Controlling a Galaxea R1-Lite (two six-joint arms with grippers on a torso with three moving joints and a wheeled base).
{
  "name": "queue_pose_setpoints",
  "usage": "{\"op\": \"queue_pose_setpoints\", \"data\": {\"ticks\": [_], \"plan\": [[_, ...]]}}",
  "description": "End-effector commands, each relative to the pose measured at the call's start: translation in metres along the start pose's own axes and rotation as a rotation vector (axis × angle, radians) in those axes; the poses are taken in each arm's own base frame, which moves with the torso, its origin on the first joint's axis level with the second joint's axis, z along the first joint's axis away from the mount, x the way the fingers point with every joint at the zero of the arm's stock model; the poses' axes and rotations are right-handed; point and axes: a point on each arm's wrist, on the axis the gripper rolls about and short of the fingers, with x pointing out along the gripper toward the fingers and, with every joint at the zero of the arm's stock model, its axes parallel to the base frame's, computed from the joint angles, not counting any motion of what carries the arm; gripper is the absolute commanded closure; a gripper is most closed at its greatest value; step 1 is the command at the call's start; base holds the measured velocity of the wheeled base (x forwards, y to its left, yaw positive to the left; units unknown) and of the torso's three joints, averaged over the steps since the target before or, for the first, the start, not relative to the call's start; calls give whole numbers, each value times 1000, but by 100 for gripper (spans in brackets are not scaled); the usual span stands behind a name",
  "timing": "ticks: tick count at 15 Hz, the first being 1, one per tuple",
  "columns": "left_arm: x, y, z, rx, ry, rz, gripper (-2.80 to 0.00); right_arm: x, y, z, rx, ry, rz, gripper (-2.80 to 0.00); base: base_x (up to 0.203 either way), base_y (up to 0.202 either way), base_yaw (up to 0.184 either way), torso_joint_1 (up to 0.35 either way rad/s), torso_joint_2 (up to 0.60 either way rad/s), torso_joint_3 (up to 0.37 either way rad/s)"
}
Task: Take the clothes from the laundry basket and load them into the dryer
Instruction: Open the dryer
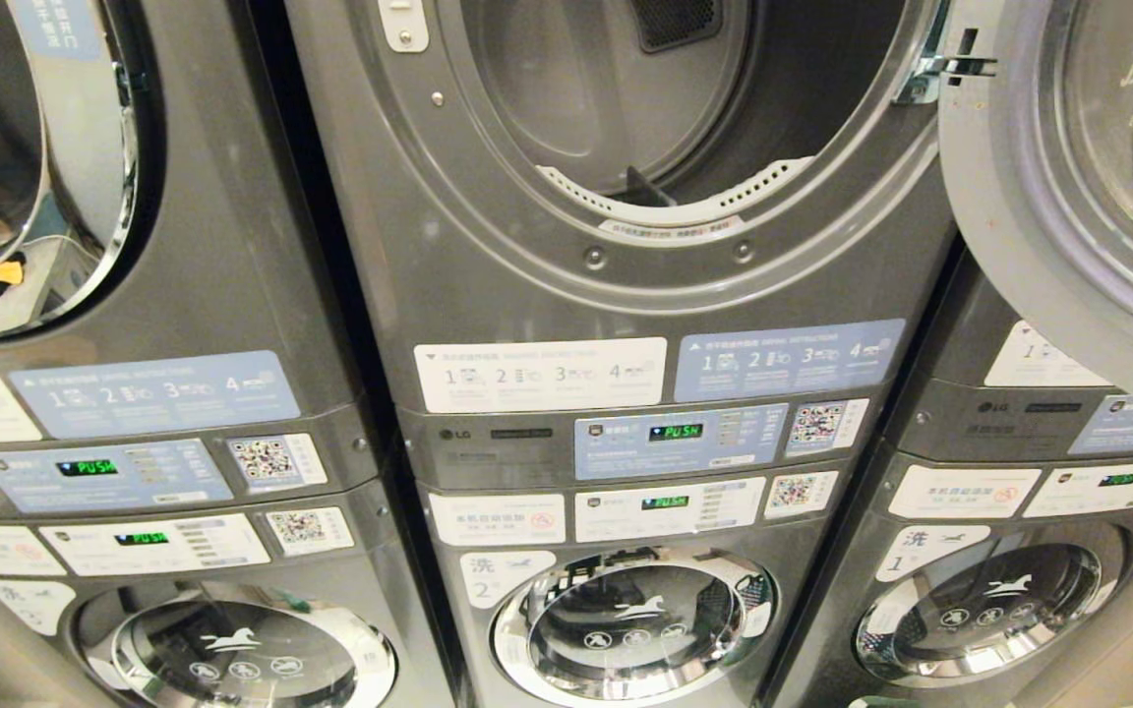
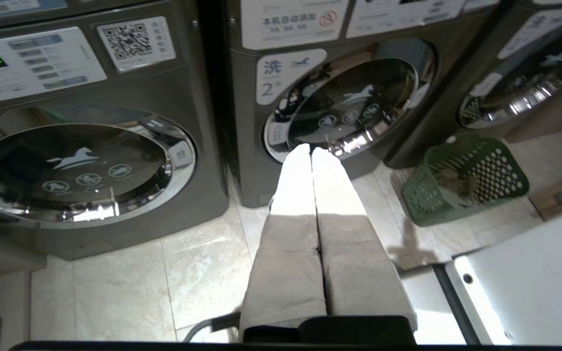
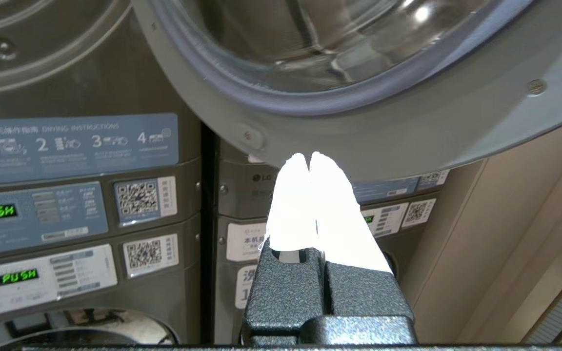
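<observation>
Dryer [image 1: 685,118] door [image 1: 1068,177] open, both grippers pressed together (empty), green basket [image 2: 461,180] apparently holding clothes [image 2: 449,183].

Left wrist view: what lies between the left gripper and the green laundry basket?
Only bare tiled floor. The left gripper, shut and empty, hangs before the middle washer door; the green laundry basket sits apart.

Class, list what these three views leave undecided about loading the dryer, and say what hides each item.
- Drum floor of the open dryer: head view, hidden behind the opening's lower rim, so any clothes inside are unseen.
- Contents of the green laundry basket: left wrist view, something mottled lies inside, too small to identify.
- Dryer door: head view, cut off by the right edge.
- Both grippers: outside the head view.
</observation>
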Motion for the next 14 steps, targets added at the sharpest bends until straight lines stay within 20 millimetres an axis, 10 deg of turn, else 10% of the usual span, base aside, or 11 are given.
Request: {"op": "queue_pose_setpoints", "data": {"ticks": [1, 14], "plan": [[6, 1, -8, -7, 5, 27, 0, 2, 1, -1, -6, 10, 4, 0, 0, 0, 0, 0, 0, 0], [49, 9, -64, -53, 91, 257, 0, 33, 7, 17, -16, 60, 15, 0, 0, 0, 0, 0, 0, 0]]}}
